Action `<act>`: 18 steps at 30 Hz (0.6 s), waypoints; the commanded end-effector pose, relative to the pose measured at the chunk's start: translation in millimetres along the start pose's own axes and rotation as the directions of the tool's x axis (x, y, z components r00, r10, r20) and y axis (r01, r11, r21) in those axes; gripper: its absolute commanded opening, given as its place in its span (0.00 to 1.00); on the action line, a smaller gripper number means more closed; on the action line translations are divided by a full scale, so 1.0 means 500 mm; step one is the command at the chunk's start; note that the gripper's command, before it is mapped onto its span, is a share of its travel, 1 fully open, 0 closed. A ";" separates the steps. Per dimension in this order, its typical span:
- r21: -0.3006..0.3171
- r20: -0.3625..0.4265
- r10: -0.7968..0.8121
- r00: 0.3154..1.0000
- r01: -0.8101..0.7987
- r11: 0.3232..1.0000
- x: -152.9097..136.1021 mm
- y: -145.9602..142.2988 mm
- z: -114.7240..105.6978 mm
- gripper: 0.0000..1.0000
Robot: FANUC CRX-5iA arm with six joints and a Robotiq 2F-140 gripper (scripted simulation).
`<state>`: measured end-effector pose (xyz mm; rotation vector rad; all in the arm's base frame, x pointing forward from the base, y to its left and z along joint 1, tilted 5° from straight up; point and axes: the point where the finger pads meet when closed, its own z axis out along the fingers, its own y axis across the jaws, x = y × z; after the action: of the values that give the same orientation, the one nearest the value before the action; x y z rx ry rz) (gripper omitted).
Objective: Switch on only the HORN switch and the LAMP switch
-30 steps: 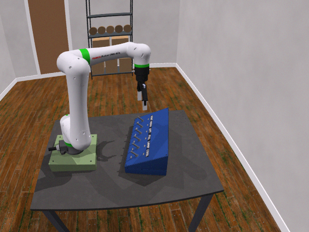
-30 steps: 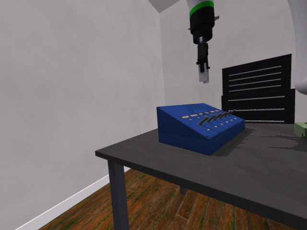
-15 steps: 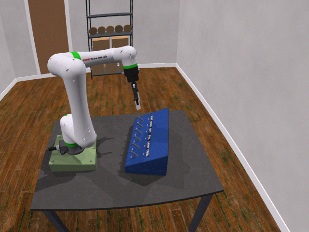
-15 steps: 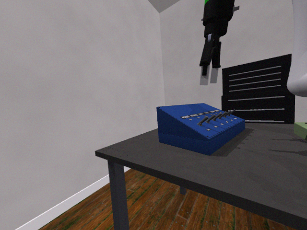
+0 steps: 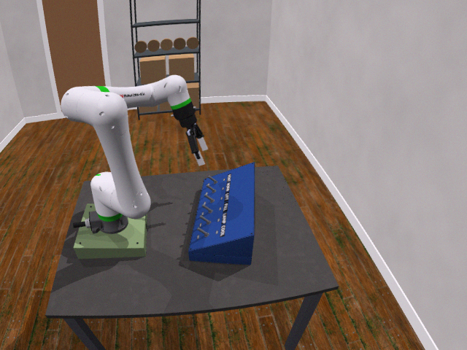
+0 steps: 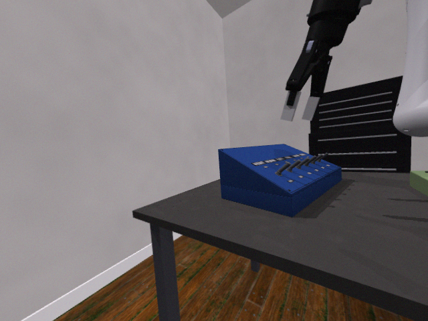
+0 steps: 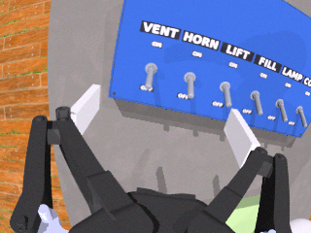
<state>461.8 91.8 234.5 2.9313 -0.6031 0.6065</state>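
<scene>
Overhead, a blue wedge-shaped console (image 5: 236, 216) is seen resting on the dark desk (image 5: 158, 278), right of the arm's green base block (image 5: 137, 246); white-on-black labels run along its sloped face, too small to be made out, and a row of grey toggle levers (image 5: 206, 208) stands beside them. Red lettering is printed on the white forearm (image 5: 141, 94) but is too small to be read. The hand (image 5: 199, 152) is held in the air above the far part of the desk, apart from the console, its fingers spread with nothing between them. From the exterior view, the console (image 6: 255, 176) is shown near the desk's (image 6: 241, 238) far corner, its label strip present but illegible, its levers (image 6: 300, 162) all leaning the same way; the hand (image 6: 297, 110) hangs well above it, pale pads pointing down. Through the wrist view, the labels VENT, HORN, LIFT, FILL and LAMP are read in order, a last one being cut off at the frame edge. The HORN switch (image 7: 190, 84) and the LAMP switch (image 7: 282, 109) are seen tilted like their neighbours, with the hand's pads (image 7: 86, 108) wide apart in front of the panel (image 7: 214, 7).
</scene>
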 end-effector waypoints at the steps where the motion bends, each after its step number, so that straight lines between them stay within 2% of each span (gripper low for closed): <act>1: 0.018 -0.053 0.035 0.998 -0.034 0.999 -0.016 -0.016 0.000 1.00; 6: 0.048 -0.080 0.061 0.995 -0.058 0.997 -0.033 -0.033 0.000 1.00; 12: 0.052 -0.083 0.064 0.994 -0.060 0.997 -0.036 -0.034 0.001 1.00; 13: 0.052 -0.083 0.064 0.994 -0.060 0.997 -0.036 -0.034 0.001 0.44; 18: 0.052 -0.083 0.064 0.994 -0.060 0.997 -0.036 -0.034 0.001 0.44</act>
<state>453.6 113.9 226.9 2.9239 -0.6815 0.7577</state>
